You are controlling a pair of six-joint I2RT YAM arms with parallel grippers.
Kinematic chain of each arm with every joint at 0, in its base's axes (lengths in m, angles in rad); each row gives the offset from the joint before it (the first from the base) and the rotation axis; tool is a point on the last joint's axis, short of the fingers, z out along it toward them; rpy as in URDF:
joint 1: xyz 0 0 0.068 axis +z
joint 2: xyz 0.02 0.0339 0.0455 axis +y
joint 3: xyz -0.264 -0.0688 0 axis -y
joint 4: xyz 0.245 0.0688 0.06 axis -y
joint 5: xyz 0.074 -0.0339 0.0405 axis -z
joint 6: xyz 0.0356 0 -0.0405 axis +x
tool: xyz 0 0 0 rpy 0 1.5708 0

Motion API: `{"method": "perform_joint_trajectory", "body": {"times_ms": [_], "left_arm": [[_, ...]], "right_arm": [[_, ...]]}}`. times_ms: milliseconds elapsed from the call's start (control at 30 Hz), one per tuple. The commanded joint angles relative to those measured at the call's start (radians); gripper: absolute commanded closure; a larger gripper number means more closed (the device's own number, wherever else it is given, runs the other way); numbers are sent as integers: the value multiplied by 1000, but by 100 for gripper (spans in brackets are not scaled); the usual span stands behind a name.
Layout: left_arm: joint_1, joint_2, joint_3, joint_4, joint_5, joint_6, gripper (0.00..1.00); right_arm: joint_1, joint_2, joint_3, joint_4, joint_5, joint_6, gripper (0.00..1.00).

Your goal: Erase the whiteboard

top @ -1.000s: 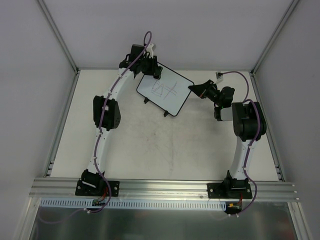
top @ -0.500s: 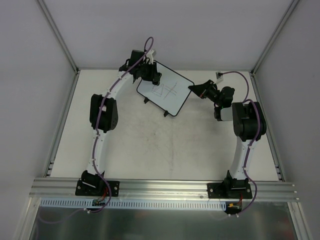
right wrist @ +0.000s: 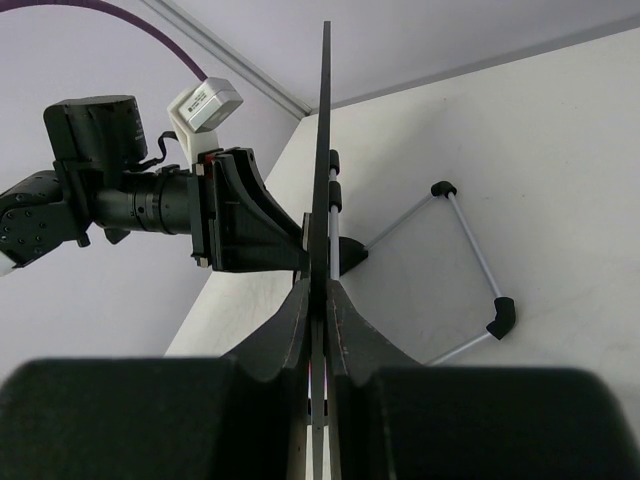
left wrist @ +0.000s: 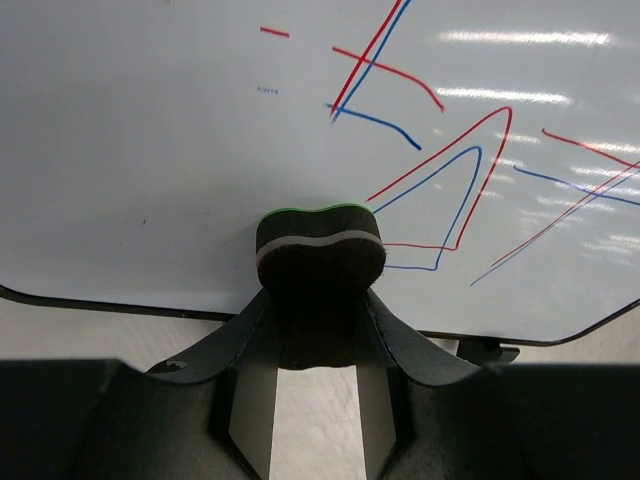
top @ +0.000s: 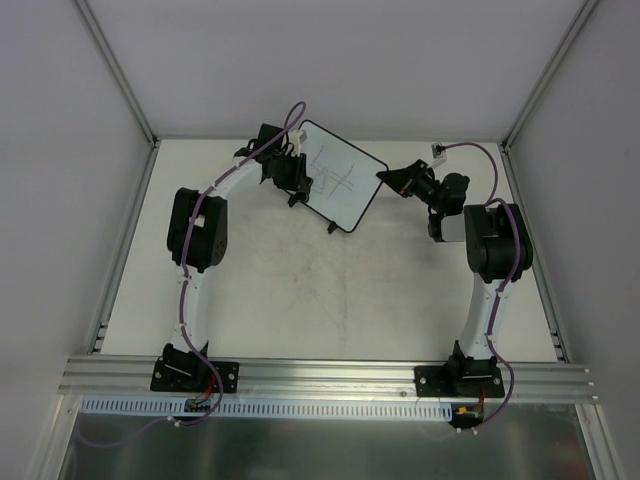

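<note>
Left gripper closed on eraser, pad touching board low on its face, directly ahead of jaws. Right gripper pinches board's edge, holding it upright. Pen lines lie up-right of eraser.

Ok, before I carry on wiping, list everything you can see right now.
whiteboard: one, white with black frame, far middle of the table, propped up
pen lines: several, red and blue, on the board's face
eraser: one, dark with green top, at the board's lower face
stand: one, silver wire with black feet, behind the board
table: one, off-white, under everything
left pincer: one, black, shut on the eraser
right pincer: one, black, clamped on the board's edge
</note>
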Motion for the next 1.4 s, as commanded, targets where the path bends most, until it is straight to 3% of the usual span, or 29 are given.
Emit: {"method": "perform_joint_trajectory", "body": {"times_ms": [0, 333, 667, 967, 1200, 1367], "left_arm": [[-6, -2, -66, -69, -24, -20, 100], [-3, 17, 29, -69, -87, -43, 100], [32, 167, 366, -70, -3, -109, 100], [48, 233, 522, -69, -17, -129, 99], [46, 235, 537, -70, 42, -123, 100], [48, 175, 379, -69, 68, -126, 100]], "right_arm": [[25, -8, 29, 156, -70, -22, 100], [23, -13, 26, 161, -76, -22, 100], [25, -14, 18, 169, -88, -20, 100], [25, -16, 15, 178, -96, -23, 100], [23, -11, 20, 175, -107, -31, 100], [16, 10, 55, 178, -136, -20, 100]]}}
